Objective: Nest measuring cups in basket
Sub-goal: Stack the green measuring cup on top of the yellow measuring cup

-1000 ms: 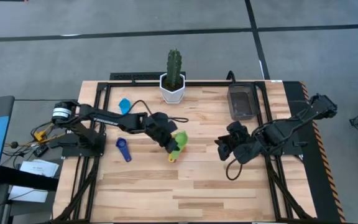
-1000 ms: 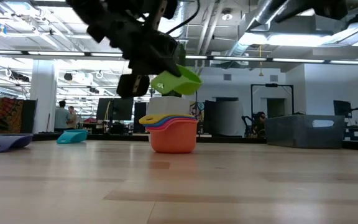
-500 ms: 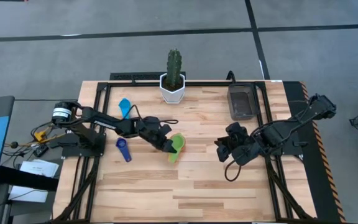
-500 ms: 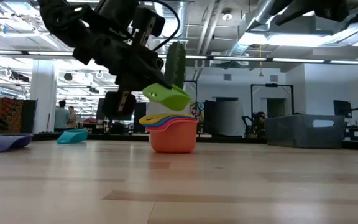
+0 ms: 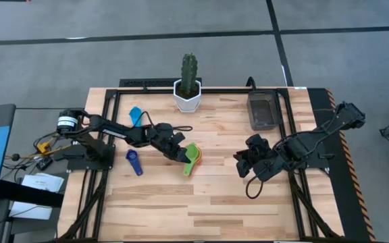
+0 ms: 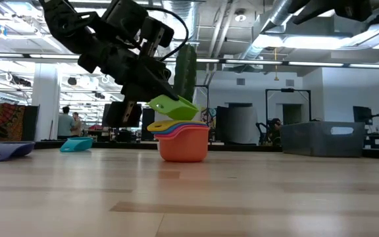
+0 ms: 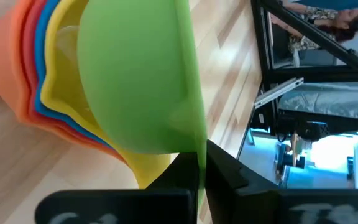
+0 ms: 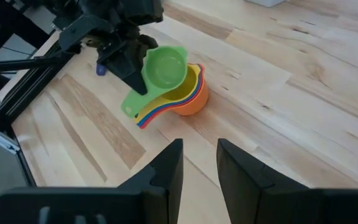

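Four measuring cups, orange, red, blue and yellow, stand nested as a stack (image 5: 196,162) (image 6: 183,141) on the table's middle. Just over it my left gripper (image 5: 179,152) is shut on a green cup (image 5: 192,154) (image 8: 165,67). A light blue cup (image 5: 135,115) and a dark blue cup (image 5: 134,163) lie at the table's left. The dark basket (image 5: 263,111) stands at the far right. My right gripper (image 8: 197,163) hangs open, with nothing between its fingers, to the right of the stack. My left gripper pinches the green cup's flat handle (image 7: 200,163) between its two fingers, close to the bowl. The fingers come from the table's left, slanting down, and lie across the handle. The cup hangs tilted over the yellow cup (image 7: 64,56); whether they touch, I cannot tell.
A cactus in a white pot (image 5: 188,93) stands at the far edge, behind the stack. Black frame rails (image 5: 290,128) run along both sides of the table. Bare wood lies toward the near edge.
My left gripper has gone down and a little toward the table's left, rolling as it went. The green cup has come down with it from well above the stack to just over the yellow cup and has tipped flatter.
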Robot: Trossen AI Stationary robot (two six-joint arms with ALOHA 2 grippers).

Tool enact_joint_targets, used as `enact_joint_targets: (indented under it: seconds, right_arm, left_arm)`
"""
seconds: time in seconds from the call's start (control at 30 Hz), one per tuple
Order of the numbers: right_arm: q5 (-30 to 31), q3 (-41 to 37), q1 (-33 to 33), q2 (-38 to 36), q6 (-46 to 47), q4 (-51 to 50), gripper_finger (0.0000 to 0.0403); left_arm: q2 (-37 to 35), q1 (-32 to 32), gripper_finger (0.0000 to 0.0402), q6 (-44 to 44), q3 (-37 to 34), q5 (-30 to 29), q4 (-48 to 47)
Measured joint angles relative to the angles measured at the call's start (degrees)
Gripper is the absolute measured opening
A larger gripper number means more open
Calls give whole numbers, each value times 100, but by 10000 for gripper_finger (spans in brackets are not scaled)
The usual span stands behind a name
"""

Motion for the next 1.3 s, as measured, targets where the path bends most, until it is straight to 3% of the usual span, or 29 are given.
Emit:
enact_joint_targets:
  seconds: [0.5, 0.87, 1.03, 1.3]
  right_arm:
    - [0, 0, 0, 0, 0, 34, 120]
    - [0, 0, -65, 0, -2, 29, 120]
    - [0, 0, -68, 0, -1, 27, 120]
    - [-46, 2, -61, 2, 28, 17, 120]
  left_arm:
    - [0, -69, 3, -26, 2, 127, -2]
    - [2, -107, 131, -194, 4, 118, 2]
    - [2, -103, 158, -195, 117, 443, -7]
    - [-803, -188, 146, 305, 164, 235, -1644]
